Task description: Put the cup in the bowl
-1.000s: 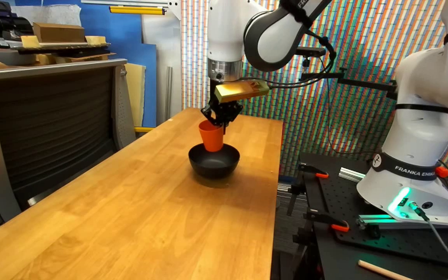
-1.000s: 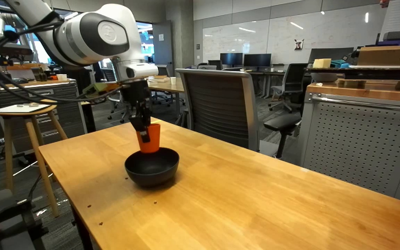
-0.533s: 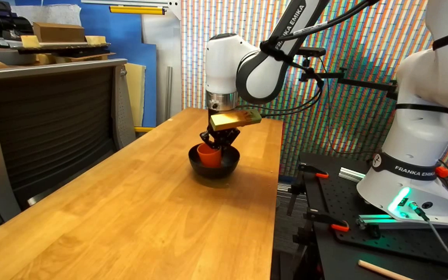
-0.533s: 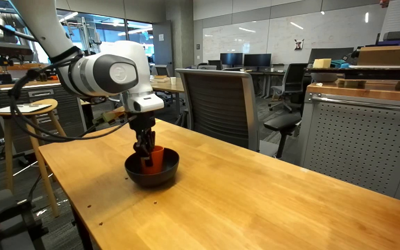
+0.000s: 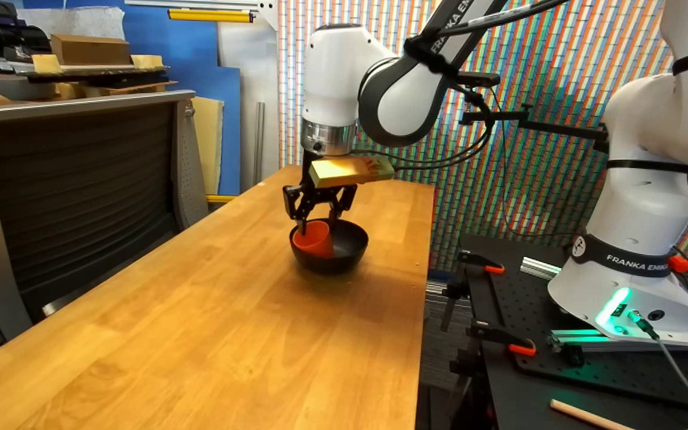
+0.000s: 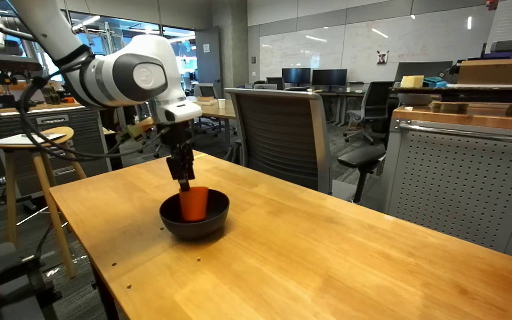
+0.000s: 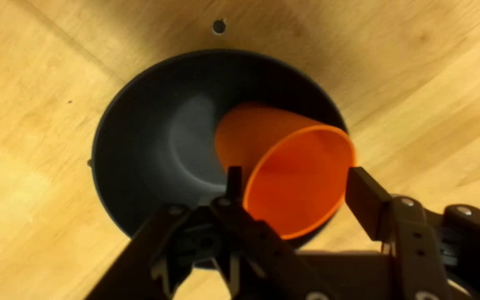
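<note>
The orange-red cup (image 5: 314, 242) (image 6: 194, 205) rests inside the black bowl (image 5: 349, 248) (image 6: 194, 229) in both exterior views. It leans over against the bowl's side, its mouth tipped up toward the rim. From above, in the wrist view, the cup (image 7: 302, 179) fills the right part of the bowl (image 7: 140, 133), and the left part of the bowl's floor is bare. My gripper (image 7: 293, 183) is open just above, with one finger (image 7: 234, 181) on either side of the cup's mouth. Whether a finger still touches the rim I cannot tell.
The bowl stands on a wooden table (image 5: 248, 310), near its far end in an exterior view. An office chair (image 6: 278, 138) is by one long side of the table. Beside the other side is the dark robot bench (image 5: 529, 382) with clamps.
The cup has come down from above the bowl into it and has tipped over sideways. My gripper went down with it, then let go, spread its fingers and rose a little.
</note>
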Tool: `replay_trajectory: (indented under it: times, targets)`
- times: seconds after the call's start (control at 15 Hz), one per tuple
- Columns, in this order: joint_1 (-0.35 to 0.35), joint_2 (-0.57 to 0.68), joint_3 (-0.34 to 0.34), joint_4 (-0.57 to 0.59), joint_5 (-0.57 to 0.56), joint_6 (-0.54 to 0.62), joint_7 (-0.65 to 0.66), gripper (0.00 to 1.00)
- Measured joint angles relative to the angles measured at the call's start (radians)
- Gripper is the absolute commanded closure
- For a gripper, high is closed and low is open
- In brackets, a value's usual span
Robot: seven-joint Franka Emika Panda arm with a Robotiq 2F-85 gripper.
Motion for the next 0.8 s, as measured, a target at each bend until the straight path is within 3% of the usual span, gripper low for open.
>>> replay_trajectory:
  times: [0.2,0.47,0.8]
  targets:
    - [0.037,-0.129,0.025,-0.003,-0.057,-0.086,0.000,0.00]
    - [0.035,-0.294,0.097,-0.012,-0.058,-0.212,-0.036,0.00]
    - [0.045,-0.380,0.197,-0.007,0.093,-0.345,-0.318,0.00]
